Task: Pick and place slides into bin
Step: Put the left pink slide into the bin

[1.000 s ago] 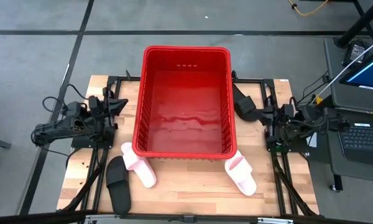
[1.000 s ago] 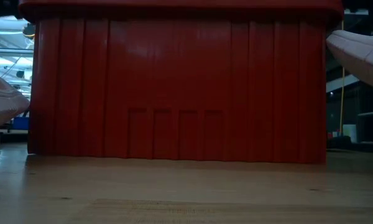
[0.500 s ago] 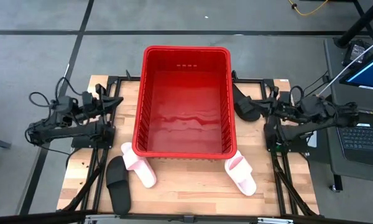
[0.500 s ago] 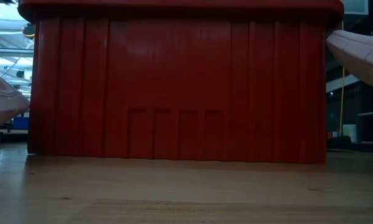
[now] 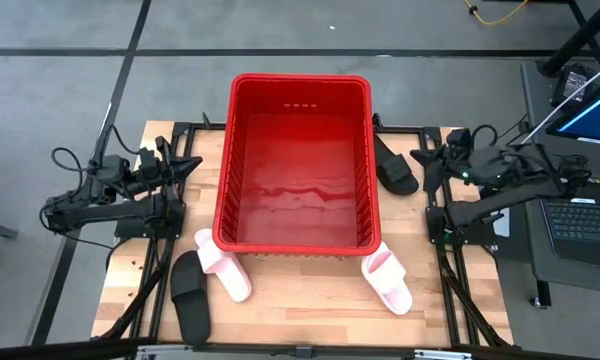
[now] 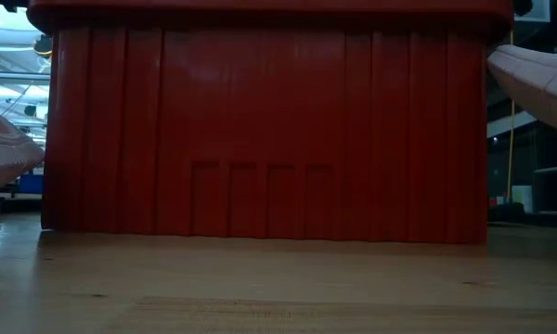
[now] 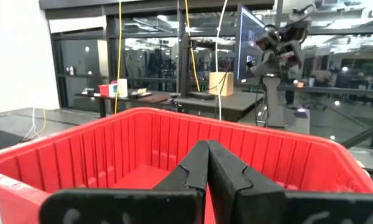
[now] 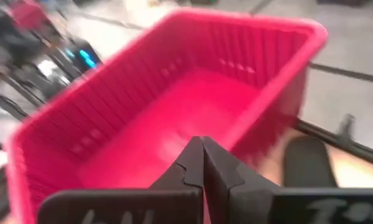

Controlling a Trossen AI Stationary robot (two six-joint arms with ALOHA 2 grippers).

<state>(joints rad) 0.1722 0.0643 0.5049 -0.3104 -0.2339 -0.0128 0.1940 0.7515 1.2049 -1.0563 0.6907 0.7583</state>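
Note:
The red bin (image 5: 298, 228) stands in the middle of the table and has nothing in it. One black slide (image 5: 392, 165) lies flat on the table to the right of the bin. At the near edge lie the other black slide (image 5: 190, 295) and a pale pink slide (image 5: 223, 265). A second pink slide (image 5: 388, 280) lies off the bin's near right corner. My left gripper (image 5: 193, 160) is shut and empty, level, at the bin's left wall. My right gripper (image 5: 418, 157) is shut and empty, raised beside the black slide (image 8: 308, 162) on the right, pointing at the bin (image 8: 174, 106).
Black frame rails (image 5: 160, 270) run along both sides of the wooden table (image 5: 300, 310). A laptop (image 5: 585, 215) sits off the right edge. The low view shows the bin's near wall (image 6: 260, 130) and the two pink slides (image 6: 5, 148) (image 6: 534, 79).
My right gripper has risen and rolled beside the bin's right wall, swinging toward the far edge, so the black slide beside it now shows in full. My left gripper has tipped up slightly. Both stay shut. The slides and the bin have kept still.

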